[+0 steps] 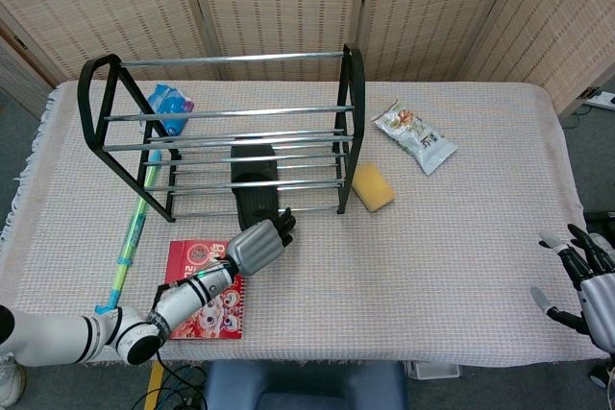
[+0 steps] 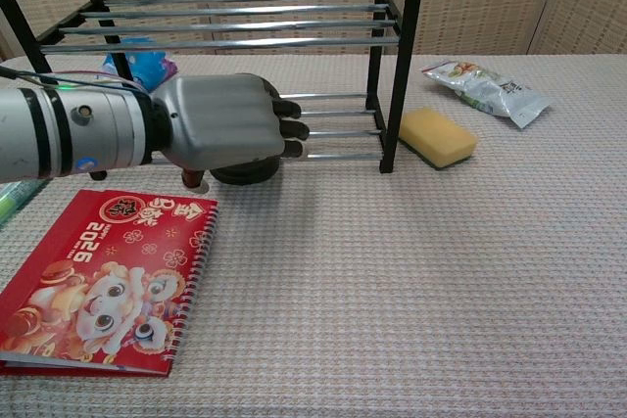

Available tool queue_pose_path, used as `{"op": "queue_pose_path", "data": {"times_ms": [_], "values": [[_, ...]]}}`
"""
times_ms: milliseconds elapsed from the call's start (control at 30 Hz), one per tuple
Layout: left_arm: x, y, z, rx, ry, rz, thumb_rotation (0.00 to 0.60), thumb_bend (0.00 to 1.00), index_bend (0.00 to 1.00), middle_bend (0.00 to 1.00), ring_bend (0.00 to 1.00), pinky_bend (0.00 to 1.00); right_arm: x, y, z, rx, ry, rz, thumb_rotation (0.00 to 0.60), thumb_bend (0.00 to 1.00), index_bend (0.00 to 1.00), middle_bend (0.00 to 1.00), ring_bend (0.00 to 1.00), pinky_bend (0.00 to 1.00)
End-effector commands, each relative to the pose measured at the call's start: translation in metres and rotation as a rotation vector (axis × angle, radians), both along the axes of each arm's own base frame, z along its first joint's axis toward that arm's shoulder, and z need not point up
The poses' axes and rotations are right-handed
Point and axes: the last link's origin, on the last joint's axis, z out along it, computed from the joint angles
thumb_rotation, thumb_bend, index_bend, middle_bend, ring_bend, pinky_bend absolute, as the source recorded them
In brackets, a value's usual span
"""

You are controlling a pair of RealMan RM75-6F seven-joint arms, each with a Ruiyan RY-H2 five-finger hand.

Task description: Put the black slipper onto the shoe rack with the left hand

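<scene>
Open tablecloth (image 1: 404, 256) right of the red notebook (image 1: 207, 304) gives passage; the shoe rack (image 1: 226, 132) bars block beyond.

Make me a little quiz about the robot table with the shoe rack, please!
1. True or false: the black slipper lies on the bottom bars of the shoe rack.
2. What sits just right of the rack? A) yellow sponge B) red notebook C) green stick
3. Which hand is near the slipper?

Key:
1. True.
2. A, the yellow sponge.
3. The left hand, just in front of the rack; the right hand waits at the table's far right, fingers apart.
</scene>
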Motion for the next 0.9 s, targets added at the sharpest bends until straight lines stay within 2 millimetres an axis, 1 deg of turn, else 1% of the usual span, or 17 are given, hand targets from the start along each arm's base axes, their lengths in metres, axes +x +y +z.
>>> {"op": "queue_pose_path", "data": {"times_ms": [33, 167, 267, 433, 567, 667, 733, 800, 900], "values": [[-0.011, -0.014, 0.012, -0.058, -0.07, 0.109, 0.6, 0.13, 0.18, 0.15, 0.12, 0.47, 0.002, -0.001, 0.001, -0.008, -0.003, 0.009, 0.6, 0.3, 0.11, 0.26, 0.1, 0.2], [-0.02, -0.03, 0.028, -0.091, -0.137, 0.168, 0.6, 0.13, 0.18, 0.15, 0.12, 0.47, 0.003, -0.002, 0.001, -0.005, -0.004, 0.018, 0.6, 0.3, 0.11, 0.26, 0.1, 0.2], [-0.032, -0.041, 0.042, -0.104, -0.201, 0.216, 0.6, 0.13, 0.19, 0.15, 0.12, 0.47, 0.005, -0.003, 0.0, -0.001, -0.016, 0.026, 0.6, 0.3, 0.11, 0.26, 0.1, 0.2], [-0.067, -0.057, 0.07, -0.093, -0.338, 0.356, 0.6, 0.13, 0.19, 0.15, 0.12, 0.47, 0.004, -0.007, -0.001, 0.007, -0.021, 0.028, 0.6, 0.3, 0.11, 0.26, 0.1, 0.2], [-0.1, -0.07, 0.096, -0.029, -0.443, 0.461, 0.6, 0.13, 0.2, 0.15, 0.12, 0.47, 0.004, -0.01, -0.002, 0.022, -0.02, 0.025, 0.6, 0.3, 0.11, 0.26, 0.1, 0.2], [-0.132, -0.08, 0.118, 0.045, -0.512, 0.564, 0.6, 0.13, 0.21, 0.15, 0.12, 0.47, 0.003, -0.013, -0.003, 0.032, -0.018, 0.019, 0.6, 0.3, 0.11, 0.26, 0.1, 0.2], [-0.15, -0.086, 0.127, 0.093, -0.54, 0.624, 0.6, 0.13, 0.22, 0.16, 0.12, 0.47, 0.004, -0.014, -0.004, 0.037, -0.016, 0.018, 0.6, 0.3, 0.11, 0.26, 0.1, 0.2], [-0.174, -0.092, 0.137, 0.162, -0.564, 0.708, 0.6, 0.13, 0.22, 0.16, 0.12, 0.47, 0.003, -0.016, -0.007, 0.05, -0.016, 0.011, 0.6, 0.3, 0.11, 0.25, 0.1, 0.2], [-0.199, -0.103, 0.15, 0.258, -0.641, 0.816, 0.6, 0.13, 0.23, 0.16, 0.12, 0.46, 0.002, -0.018, -0.011, 0.078, -0.009, -0.006, 0.6, 0.3, 0.11, 0.24, 0.1, 0.2]]}}
